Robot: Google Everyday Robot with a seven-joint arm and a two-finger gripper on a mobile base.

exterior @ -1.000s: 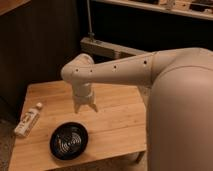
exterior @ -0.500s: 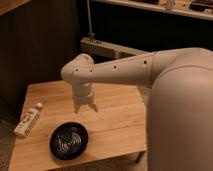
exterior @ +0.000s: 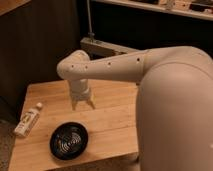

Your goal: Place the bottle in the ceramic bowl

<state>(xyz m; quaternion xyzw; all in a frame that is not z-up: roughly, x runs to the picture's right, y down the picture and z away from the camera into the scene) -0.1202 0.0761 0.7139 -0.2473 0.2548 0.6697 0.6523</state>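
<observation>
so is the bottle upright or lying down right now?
Lying down: the bottle rests on its side at the left edge of the table, outside the ceramic bowl. The gripper hangs open above mid-table, holding nothing.

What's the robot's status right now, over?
Pincer open and empty, hovering above the table. Bottle lying at the left edge, untouched. Ceramic bowl empty, near the front edge. Nothing between bottle and bowl. Over.

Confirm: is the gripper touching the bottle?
Apart. The camera view shows the gripper, jaws open, over the middle of the table and the bottle lying at its edge, bare wood between them.
</observation>
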